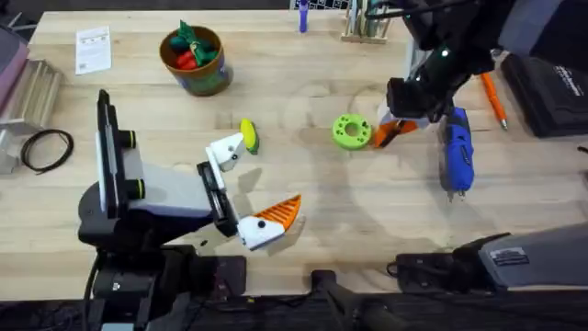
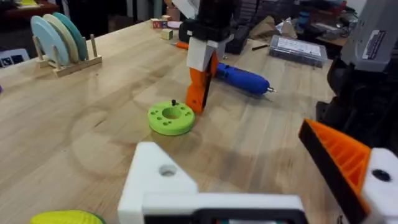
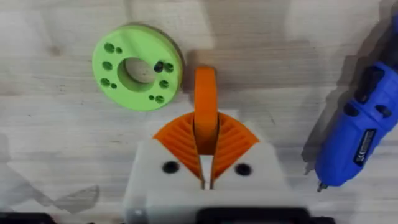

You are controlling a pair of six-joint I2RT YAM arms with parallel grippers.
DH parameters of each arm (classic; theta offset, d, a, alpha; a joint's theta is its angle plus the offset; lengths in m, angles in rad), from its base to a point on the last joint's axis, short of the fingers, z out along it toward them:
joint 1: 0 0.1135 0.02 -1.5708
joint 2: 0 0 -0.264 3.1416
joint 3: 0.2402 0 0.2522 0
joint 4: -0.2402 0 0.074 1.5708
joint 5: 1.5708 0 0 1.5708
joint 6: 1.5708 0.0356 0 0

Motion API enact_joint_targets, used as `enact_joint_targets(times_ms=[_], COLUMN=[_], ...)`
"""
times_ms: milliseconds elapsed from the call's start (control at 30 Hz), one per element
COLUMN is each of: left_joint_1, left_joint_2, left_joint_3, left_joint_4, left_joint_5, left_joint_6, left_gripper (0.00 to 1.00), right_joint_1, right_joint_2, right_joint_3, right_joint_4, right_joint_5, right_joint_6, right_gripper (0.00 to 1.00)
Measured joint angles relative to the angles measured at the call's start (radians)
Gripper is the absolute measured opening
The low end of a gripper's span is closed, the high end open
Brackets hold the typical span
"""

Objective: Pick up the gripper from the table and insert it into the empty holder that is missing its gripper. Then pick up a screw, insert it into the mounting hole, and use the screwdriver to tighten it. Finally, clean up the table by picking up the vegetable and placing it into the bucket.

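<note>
Orange gripper tip (image 3: pixel 205 102) sits pinched upright between the closed ribbed pads of the right gripper (image 3: pixel 205 146), just beside the green disc (image 3: pixel 138 67) on the table. In the overhead view the right gripper (image 1: pixel 390 129) stands near that disc (image 1: pixel 351 131), with the blue screwdriver (image 1: pixel 456 152) lying close on its other side. The left gripper (image 1: pixel 248 188) waits open across the table: one white finger carries its orange pad (image 1: pixel 280 213), while the other is the bare white holder (image 1: pixel 225 150), whose mounting hole (image 2: pixel 166 170) shows clearly from the left wrist. The yellow corn cob (image 1: pixel 249 136) lies touching or almost touching that bare holder, and the bucket (image 1: pixel 195 60) stands farther back with toy vegetables inside.

To do this step well, I judge the right arm should lift the tip clear of the disc, keep the grip firm and square, and line the tip up with the holder before sliding it in, without nudging the corn.

The surface is a pale wooden tabletop (image 1: pixel 303 198), level and grippy-looking. A plate rack (image 2: pixel 59 40) stands at the far edge, with boxes and clutter behind.
</note>
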Motion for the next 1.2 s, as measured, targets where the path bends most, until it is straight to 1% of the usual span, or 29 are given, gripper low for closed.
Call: enact_joint_targets(times_ms=[33, 67, 367, 500, 600, 767, 900, 1033, 1200], left_joint_1=[0.000, 0.000, 0.000, 0.000, 0.000, 0.000, 0.000, 0.000, 0.000], left_joint_2=[0.000, 0.000, 0.000, 0.000, 0.000, 0.000, 0.000, 0.000, 0.000], left_joint_3=[0.000, 0.000, 0.000, 0.000, 0.000, 0.000, 0.000, 0.000, 0.000], left_joint_4=[0.000, 0.000, 0.000, 0.000, 0.000, 0.000, 0.000, 0.000, 0.000], left_joint_5=[0.000, 0.000, 0.000, 0.000, 0.000, 0.000, 0.000, 0.000, 0.000], left_joint_6=[0.000, 0.000, 0.000, 0.000, 0.000, 0.000, 0.000, 0.000, 0.000], left_gripper=[0.985, 0.985, 0.985, 0.985, 0.985, 0.985, 0.985, 0.985, 0.985], right_joint_1=[0.000, 0.000, 0.000, 0.000, 0.000, 0.000, 0.000, 0.000, 0.000], right_joint_2=[0.000, 0.000, 0.000, -0.025, -0.092, -0.249, -0.351, -0.400, -0.396], right_joint_3=[0.000, 0.000, 0.000, 0.000, 0.000, 0.012, 0.016, 0.017, 0.017], right_joint_4=[0.000, 0.000, -0.004, -0.035, -0.053, -0.064, -0.061, -0.018, 0.039], right_joint_5=[0.001, 0.001, 0.000, 0.001, 0.001, 0.000, -0.001, -0.048, -0.189], right_joint_6=[0.002, 0.002, 0.002, 0.001, -0.009, -0.018, -0.021, -0.021, -0.025], right_gripper=[0.028, 0.014, 0.010, 0.009, 0.009, 0.009, 0.009, 0.009, 0.009])
